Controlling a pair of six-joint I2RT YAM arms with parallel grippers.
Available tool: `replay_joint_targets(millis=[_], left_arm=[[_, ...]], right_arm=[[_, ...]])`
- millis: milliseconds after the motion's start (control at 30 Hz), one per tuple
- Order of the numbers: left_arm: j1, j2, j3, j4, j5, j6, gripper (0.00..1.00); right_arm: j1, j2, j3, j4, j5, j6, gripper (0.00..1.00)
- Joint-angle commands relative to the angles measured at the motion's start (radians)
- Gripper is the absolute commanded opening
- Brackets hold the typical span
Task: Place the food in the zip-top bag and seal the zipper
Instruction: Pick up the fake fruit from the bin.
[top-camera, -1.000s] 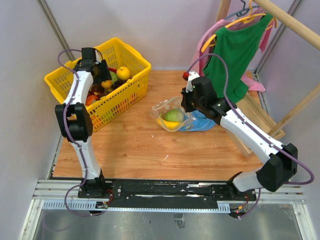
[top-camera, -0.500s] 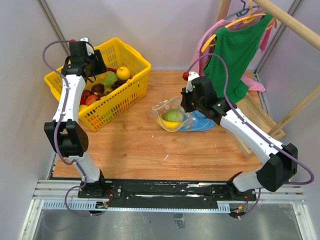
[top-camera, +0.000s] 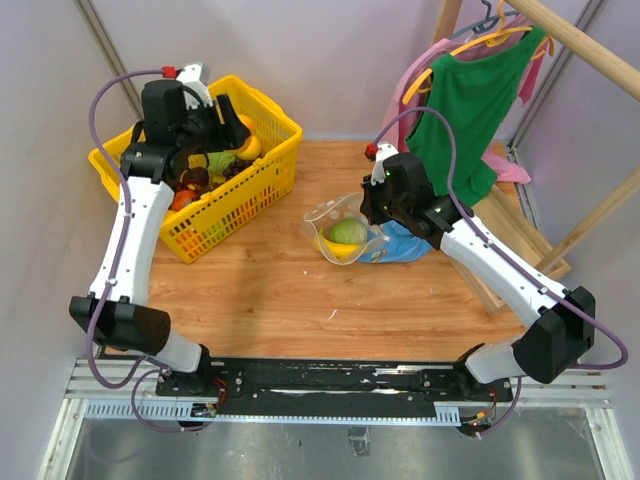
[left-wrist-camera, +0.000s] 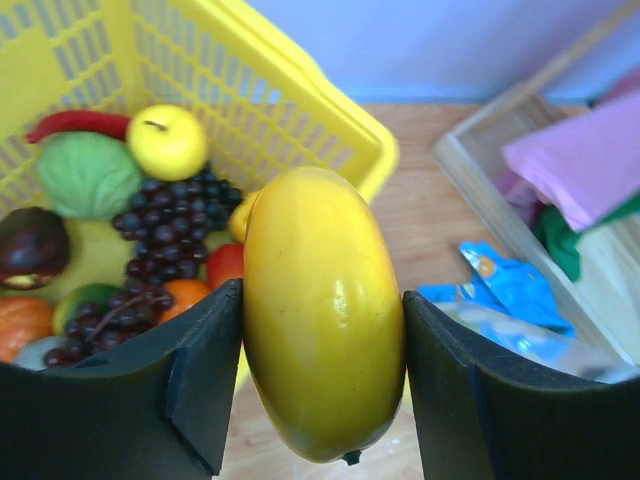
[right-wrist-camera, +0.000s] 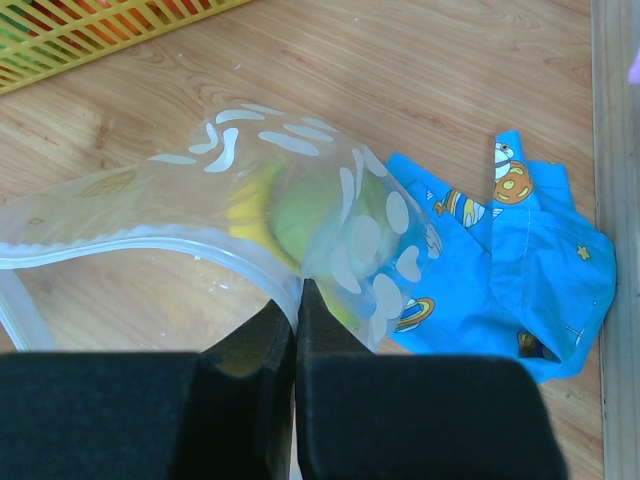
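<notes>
My left gripper (left-wrist-camera: 322, 335) is shut on a smooth yellow oval fruit (left-wrist-camera: 320, 240), held above the yellow basket's (left-wrist-camera: 300, 90) right end; in the top view the left gripper (top-camera: 222, 118) hangs over the basket's far side. More food lies in the basket: a green cabbage (left-wrist-camera: 85, 172), a yellow apple (left-wrist-camera: 168, 142), purple grapes (left-wrist-camera: 170, 215) and a dark purple fruit (left-wrist-camera: 30, 245). My right gripper (right-wrist-camera: 297, 292) is shut on the mouth edge of the zip-top bag (right-wrist-camera: 300, 190), by the pale zipper (right-wrist-camera: 130, 250). A green and a yellow piece show inside the bag (top-camera: 345, 235).
A blue printed cloth (right-wrist-camera: 520, 270) lies under and right of the bag. A wooden rack (top-camera: 520, 240) with a green top (top-camera: 470, 100) on hangers stands at the right. The yellow basket (top-camera: 255, 190) sits at the table's back left.
The left gripper rose out of the basket holding the yellow fruit, then swung right over its far side. The right arm and the bag have stayed put.
</notes>
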Motion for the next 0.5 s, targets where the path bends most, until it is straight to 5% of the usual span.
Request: replay_joint_targets(millis=[0, 467], left_arm=[[-0.084, -0.079, -0.051, 0.000, 0.087, 0.011, 0.09], [-0.331, -0.243, -0.284, 0.151, 0.175, -0.196, 0.05]], right_arm=[[-0.018, 0.006, 0.018, 0.016, -0.010, 0.018, 0.00], [-0.017, 0.034, 0.043, -0.020, 0.079, 0.098, 0.01]])
